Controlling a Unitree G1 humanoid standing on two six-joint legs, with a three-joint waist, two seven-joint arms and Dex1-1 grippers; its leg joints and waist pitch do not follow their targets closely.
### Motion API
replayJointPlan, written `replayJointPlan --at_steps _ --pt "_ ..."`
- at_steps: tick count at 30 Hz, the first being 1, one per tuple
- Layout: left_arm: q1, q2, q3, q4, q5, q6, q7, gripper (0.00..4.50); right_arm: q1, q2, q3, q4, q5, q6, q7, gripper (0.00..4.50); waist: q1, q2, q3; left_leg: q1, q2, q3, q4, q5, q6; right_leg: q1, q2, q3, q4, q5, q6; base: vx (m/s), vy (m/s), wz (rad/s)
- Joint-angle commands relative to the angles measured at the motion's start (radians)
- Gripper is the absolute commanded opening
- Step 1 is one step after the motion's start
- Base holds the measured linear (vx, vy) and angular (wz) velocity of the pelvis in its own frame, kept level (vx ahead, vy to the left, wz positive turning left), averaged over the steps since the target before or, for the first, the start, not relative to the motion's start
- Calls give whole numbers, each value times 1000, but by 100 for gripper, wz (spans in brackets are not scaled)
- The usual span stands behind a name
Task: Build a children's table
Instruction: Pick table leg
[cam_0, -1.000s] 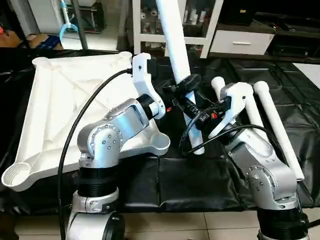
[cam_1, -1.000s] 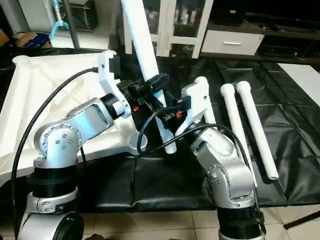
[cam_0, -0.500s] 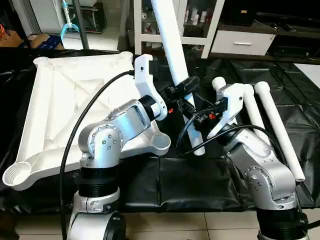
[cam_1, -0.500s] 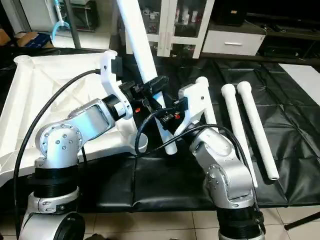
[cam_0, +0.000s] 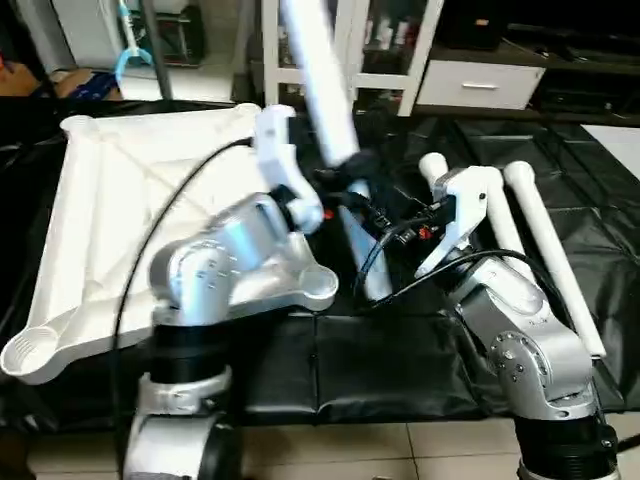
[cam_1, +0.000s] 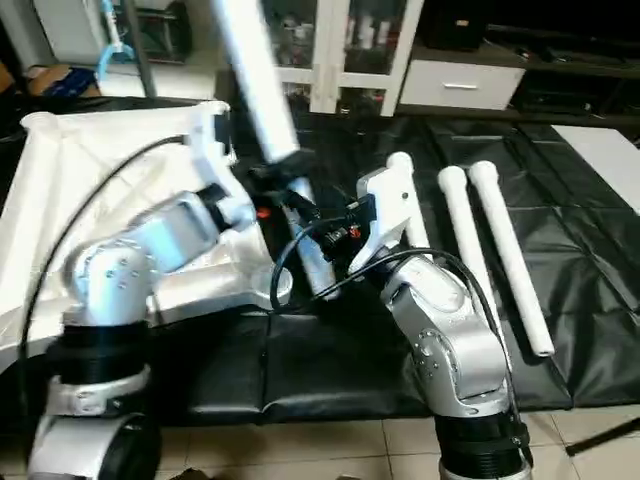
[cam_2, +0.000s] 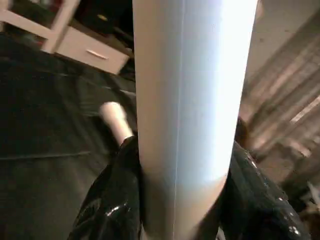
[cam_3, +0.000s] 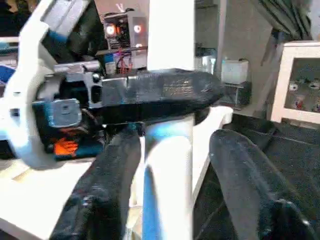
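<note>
My left tool (cam_3: 150, 95) is clamped around the white tube leg (cam_0: 318, 75), black fingers (cam_2: 112, 200) pressed against both sides of the tube, so this arm carries it. The leg stands steeply tilted, its upper end leaning away from me toward the white cabinet (cam_0: 400, 40) and its lower end hanging just past the near corner socket (cam_0: 320, 285) of the tabletop (cam_0: 110, 200). I judge I hold it near upright so that the end can be steered down into that socket.

My right tool (cam_3: 165, 150) sits just below the left one on the same leg. Its fingers (cam_3: 240, 165) stand apart on either side of the tube with a gap showing on one side, so I read it as opened and no longer gripping: a handover to the left arm.

Further out on my right, three more legs (cam_1: 500, 250) lie side by side on the black-covered bench (cam_1: 600, 270), waiting. The tabletop rests underside up on my left, ribbed braces and round sockets exposed, which is why the legs can go in from above.

Compared with a second ago, the left tool has closed from a wide stance onto the leg, the right tool has let go, and the leg has swung leftward, toward the tabletop.
</note>
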Motion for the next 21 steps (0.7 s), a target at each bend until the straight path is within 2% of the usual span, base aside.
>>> replayJointPlan --at_steps 1,5,7,8,9,10,11,12,13,14,15,16,18,19,21 --pt "-32 4 -4 1 -1 -10 0 166 0 -19 14 -44 9 7 23 276 2 14 -69 19 29 -12 -63 -163 -8 55 -58 39 -75 -84 -146 0 0 0" --pt "-39 29 -12 8 15 -19 -14 166 19 -79 55 -72 -10 37 67 312 6 13 -68 19 30 -11 -63 -156 -4 56 -59 40 -73 -62 -160 0 0 0" --pt "-44 56 -25 12 35 -30 -29 166 26 -109 56 -89 -18 40 81 332 10 14 -67 22 31 -12 -64 -162 -6 55 -59 40 -74 -77 -151 0 0 0" --pt "-46 66 -30 14 42 -34 -34 166 29 -119 55 -94 -20 41 85 342 9 14 -67 20 29 -12 -64 -164 -6 56 -58 40 -75 -86 -147 0 0 0" --pt "-55 113 -61 17 68 -41 -72 166 27 -152 32 -106 -25 42 94 349 9 14 -68 21 30 -12 -64 -169 -9 56 -61 40 -76 -94 -148 0 0 0" --pt "-68 165 -83 19 78 -29 -116 166 14 -198 -5 -116 -32 38 106 357 12 14 -70 24 29 -14 -64 -167 -11 56 -59 39 -75 -109 -134 0 0 0" --pt "-77 197 -95 20 83 -19 -145 166 5 -230 -30 -121 -36 35 113 365 10 15 -69 24 30 -13 -65 -164 -12 55 -57 40 -72 -104 -134 0 0 0" --pt "-77 197 -95 20 83 -19 -145 166 5 -230 -30 -121 -36 35 113 375 9 15 -67 24 29 -11 -64 -164 -17 54 -58 41 -74 -106 -136 0 0 0" --pt "-90 277 -134 19 94 10 -215 166 -26 -316 -51 -117 -105 -9 130 385 9 24 -67 24 28 -13 -63 -167 -22 53 -58 40 -72 -108 -145 0 0 0" --pt "-92 307 -152 19 99 18 -241 166 -39 -351 -49 -110 -145 -33 135 391 10 22 -68 26 29 -14 -63 -168 -27 52 -57 38 -73 -115 -143 0 0 0" --pt "-92 307 -152 19 99 18 -241 166 -39 -351 -49 -110 -145 -33 135 397 11 19 -68 26 29 -13 -63 -168 -31 52 -57 38 -72 -121 -141 0 0 0" --pt "-95 356 -181 12 94 48 -289 166 -84 -433 -19 -63 -293 -127 114 405 9 20 -66 23 27 -10 -60 -161 -41 50 -58 40 -68 -122 -152 0 0 0" --pt "-97 382 -204 3 77 87 -318 166 -133 -514 39 -8 -447 -259 90 427 7 19 -64 23 25 -7 -58 -156 -44 51 -60 41 -69 -124 -165 0 0 0" --pt "-95 399 -227 -1 77 96 -338 166 -164 -540 61 21 -496 -306 78 432 10 36 -66 27 26 -10 -55 -161 -50 47 -64 40 -66 -134 -173 0 0 0" --pt "-87 426 -285 -6 90 114 -371 166 -252 -558 82 79 -555 -394 47 432 3 25 -66 25 24 -6 -54 -182 -40 50 -60 41 -68 -143 -184 0 0 0"
